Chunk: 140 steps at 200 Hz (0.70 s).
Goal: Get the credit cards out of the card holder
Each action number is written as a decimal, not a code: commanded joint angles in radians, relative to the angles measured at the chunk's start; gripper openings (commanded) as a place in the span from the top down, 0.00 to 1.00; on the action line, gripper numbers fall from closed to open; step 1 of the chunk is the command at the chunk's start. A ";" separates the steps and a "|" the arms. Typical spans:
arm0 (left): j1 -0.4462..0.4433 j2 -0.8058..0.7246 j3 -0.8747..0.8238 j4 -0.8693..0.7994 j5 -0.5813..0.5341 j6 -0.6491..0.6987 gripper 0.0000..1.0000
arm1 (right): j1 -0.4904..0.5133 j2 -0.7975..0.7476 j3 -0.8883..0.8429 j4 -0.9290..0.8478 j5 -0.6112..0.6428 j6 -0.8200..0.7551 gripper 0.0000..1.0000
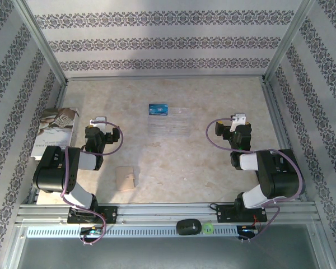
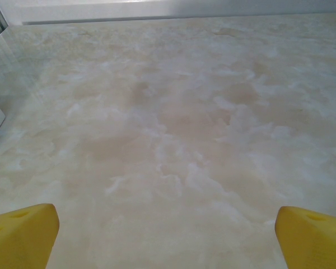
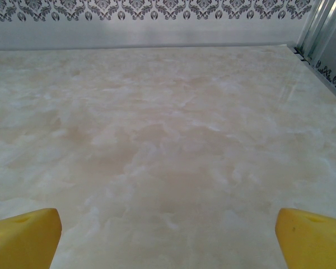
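— How are the jaws set?
— Both pairs are seen spread wide, with nothing held. The yellow, wedge-shaped fingertips (image 2: 19,235) of the left gripper (image 2: 168,241) sit at the frame's lower corners. The right gripper (image 3: 168,238) is set likewise above the glossy, marbled beige table (image 3: 168,123).

— And the arms?
— Each is folded at the elbow, wrist levelled toward the far wall. The two are kept well apart.

— Where are the task's things found?
— The card holder (image 1: 126,178), flat, tan and closed, lies near the front rail, beside the left arm. A bright blue credit card (image 1: 158,109) is seen at the far-left corner of a clear plastic tray (image 1: 176,128), possibly inside it. A book (image 1: 56,131) lies at the left edge.
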 commanded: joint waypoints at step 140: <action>-0.002 0.012 0.012 0.055 -0.055 -0.002 0.01 | -0.016 0.012 0.023 0.027 -0.022 -0.008 0.02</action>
